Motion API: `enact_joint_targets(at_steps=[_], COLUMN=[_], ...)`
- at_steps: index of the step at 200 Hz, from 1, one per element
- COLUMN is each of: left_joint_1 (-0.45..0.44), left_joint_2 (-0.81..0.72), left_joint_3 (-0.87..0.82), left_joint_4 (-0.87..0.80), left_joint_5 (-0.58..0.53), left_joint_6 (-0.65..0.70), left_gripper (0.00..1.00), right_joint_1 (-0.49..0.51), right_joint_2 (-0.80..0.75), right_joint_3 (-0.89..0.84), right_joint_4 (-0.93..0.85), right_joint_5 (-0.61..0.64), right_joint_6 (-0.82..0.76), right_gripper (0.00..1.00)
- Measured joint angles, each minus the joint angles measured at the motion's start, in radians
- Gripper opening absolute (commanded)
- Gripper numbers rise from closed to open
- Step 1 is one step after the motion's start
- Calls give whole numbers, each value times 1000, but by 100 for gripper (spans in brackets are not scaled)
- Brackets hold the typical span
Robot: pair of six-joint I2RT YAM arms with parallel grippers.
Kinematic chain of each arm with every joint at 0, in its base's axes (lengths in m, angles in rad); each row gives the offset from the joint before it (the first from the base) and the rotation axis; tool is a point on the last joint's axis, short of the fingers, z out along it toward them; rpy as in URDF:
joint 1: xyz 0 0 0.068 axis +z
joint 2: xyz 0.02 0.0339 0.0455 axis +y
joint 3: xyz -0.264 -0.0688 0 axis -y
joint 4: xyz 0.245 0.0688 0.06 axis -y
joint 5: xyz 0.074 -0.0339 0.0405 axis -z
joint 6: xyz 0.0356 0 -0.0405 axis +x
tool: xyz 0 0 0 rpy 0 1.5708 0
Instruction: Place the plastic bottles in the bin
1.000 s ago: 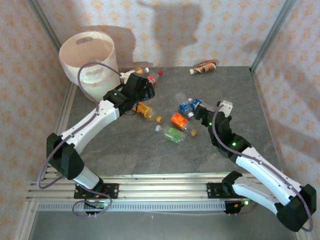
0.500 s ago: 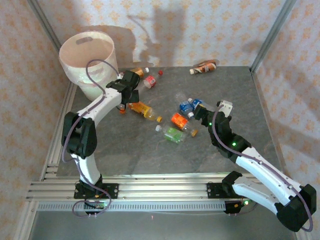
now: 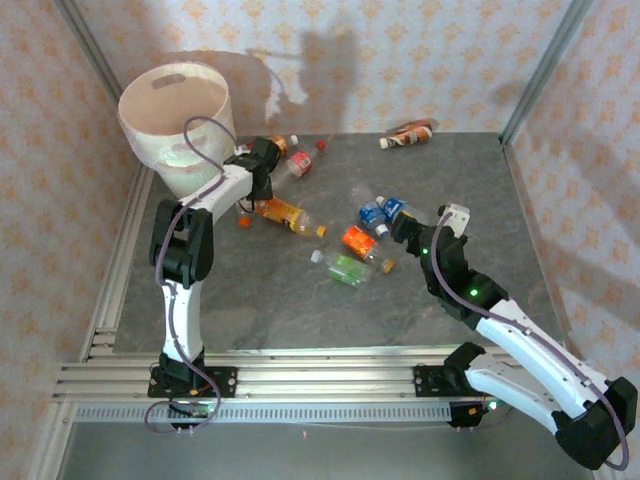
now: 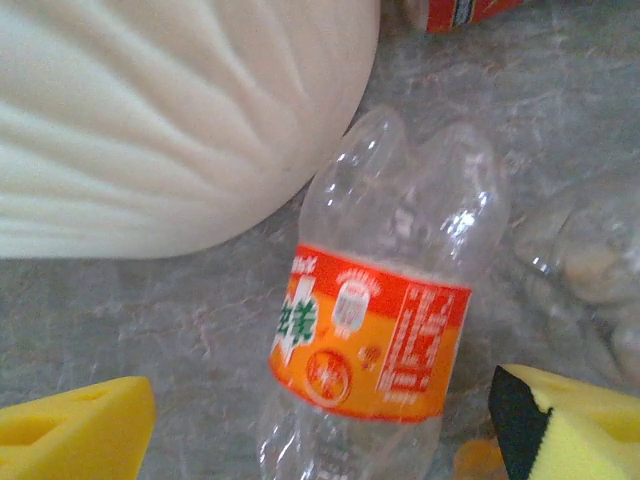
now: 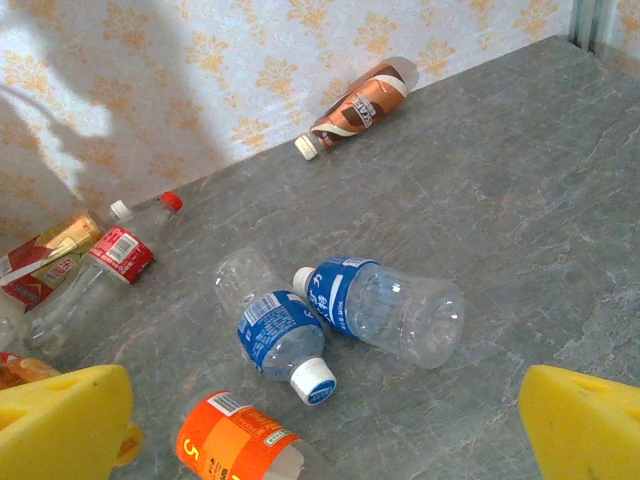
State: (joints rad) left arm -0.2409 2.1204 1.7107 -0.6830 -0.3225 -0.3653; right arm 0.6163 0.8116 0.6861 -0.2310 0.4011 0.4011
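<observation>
My left gripper (image 3: 262, 158) is low at the foot of the bin (image 3: 175, 115), open. In the left wrist view a clear bottle with an orange label (image 4: 372, 340) lies between its yellow fingers (image 4: 70, 435), a gap on each side, its base by the bin wall (image 4: 170, 120). My right gripper (image 3: 400, 228) hangs open above two blue-labelled bottles (image 5: 272, 335) (image 5: 390, 308), with an orange-labelled bottle (image 5: 235, 445) nearer. Also on the table lie an orange-juice bottle (image 3: 285, 213), a green-labelled one (image 3: 345, 268) and a red-labelled one (image 3: 298, 165).
A brown-labelled bottle (image 3: 410, 133) lies at the back wall, right of centre. The orange cap (image 3: 244, 221) by the left arm is on the bottle under the left gripper. Metal frame posts (image 3: 535, 70) stand at the back corners, rails along the table's left and near edges.
The left arm has folded upright and its gripper has slid back-left to the bin's base, jaws narrowing a little. The right arm has hardly moved.
</observation>
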Motion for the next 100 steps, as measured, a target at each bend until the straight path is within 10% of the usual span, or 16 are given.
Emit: enact_joint_targets(at_steps=[100], left_joint_1=[25], left_joint_2=[122], left_joint_3=[56], left_joint_4=[45], left_joint_5=[178], left_joint_6=[0], left_gripper=[82], right_joint_1=[0], right_joint_2=[-2], right_joint_3=[0], right_joint_4=[-10], right_joint_5=[3], right_joint_6=[7], right_gripper=[99])
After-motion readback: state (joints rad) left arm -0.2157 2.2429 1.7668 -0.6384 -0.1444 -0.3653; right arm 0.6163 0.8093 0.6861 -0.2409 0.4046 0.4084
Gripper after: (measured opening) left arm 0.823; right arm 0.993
